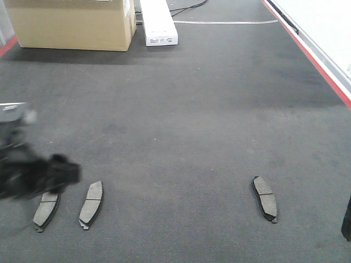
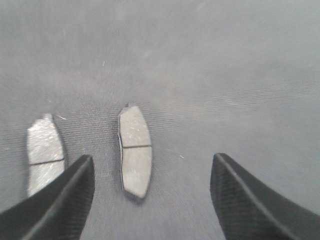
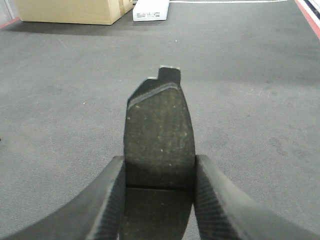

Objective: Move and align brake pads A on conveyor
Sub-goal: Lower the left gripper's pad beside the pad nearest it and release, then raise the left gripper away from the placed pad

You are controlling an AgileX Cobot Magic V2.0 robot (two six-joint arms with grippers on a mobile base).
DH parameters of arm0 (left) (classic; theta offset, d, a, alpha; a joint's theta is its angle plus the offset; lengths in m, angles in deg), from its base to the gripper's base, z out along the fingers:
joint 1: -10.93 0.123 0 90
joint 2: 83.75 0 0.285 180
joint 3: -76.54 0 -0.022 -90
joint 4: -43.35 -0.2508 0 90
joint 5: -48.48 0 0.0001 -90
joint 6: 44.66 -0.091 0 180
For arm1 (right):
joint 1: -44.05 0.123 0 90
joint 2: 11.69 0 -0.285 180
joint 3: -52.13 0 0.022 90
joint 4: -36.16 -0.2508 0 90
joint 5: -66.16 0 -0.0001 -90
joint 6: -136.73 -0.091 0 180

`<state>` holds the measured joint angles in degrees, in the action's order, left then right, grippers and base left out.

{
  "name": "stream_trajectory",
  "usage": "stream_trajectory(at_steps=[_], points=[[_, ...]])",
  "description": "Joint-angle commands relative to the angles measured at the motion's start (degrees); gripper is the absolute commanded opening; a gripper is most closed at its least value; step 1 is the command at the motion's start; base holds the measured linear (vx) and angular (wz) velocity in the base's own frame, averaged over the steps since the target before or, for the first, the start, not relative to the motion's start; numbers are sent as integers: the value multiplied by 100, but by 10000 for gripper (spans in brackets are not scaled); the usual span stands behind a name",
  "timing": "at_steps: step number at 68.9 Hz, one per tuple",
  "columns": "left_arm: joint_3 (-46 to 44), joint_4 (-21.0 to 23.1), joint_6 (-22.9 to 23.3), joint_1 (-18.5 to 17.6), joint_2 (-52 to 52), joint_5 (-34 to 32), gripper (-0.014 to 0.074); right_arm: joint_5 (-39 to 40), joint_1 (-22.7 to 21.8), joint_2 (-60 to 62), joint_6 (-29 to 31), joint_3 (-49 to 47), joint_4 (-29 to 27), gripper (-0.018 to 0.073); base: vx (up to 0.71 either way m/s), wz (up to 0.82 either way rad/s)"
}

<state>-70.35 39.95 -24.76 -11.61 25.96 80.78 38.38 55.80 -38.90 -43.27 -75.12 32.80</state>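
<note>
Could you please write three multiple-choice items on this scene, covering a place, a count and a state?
1. Where does the cardboard box stand in the front view?
A. far left of the belt
B. near right corner
C. beside the lone pad

2. How many pads lie flat on the belt in the front view?
A. one
B. three
C. five

3. What is the right gripper doing?
A. open over bare belt
B. shut on a pad
C. shut on a box

Answers:
1 A, the box sits at the far left.
2 B, a left pad, its neighbour and a right pad.
3 B, its fingers clamp a held pad between them; the left gripper is open.
</note>
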Motion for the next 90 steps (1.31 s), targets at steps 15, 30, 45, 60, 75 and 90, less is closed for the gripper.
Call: stream_trajectory(at_steps=[15,30,45,60,75,90], points=[[1115,-50,-605,-41,2378,-300,486,576,-25,-32,0,-182,30,-4,0,0],[1884,-45,-690,-41,3420,-300,486,576,-25,-32,0,-182,30,-4,0,0],[1930,15,-703,-41,4252,-273,486,559,-25,-32,0,-182,30,-4,0,0],[1930,15,-698,-41,4481,198,486,582,-25,-32,0,-182,30,-4,0,0],[1930,15,-698,-41,4481,279,486,632,-25,-121,-53,-205,-16,-3,0,0],[1930,15,-698,-41,4481,279,486,-26,-25,-1211,-53,-916,-304,15,0,0]])
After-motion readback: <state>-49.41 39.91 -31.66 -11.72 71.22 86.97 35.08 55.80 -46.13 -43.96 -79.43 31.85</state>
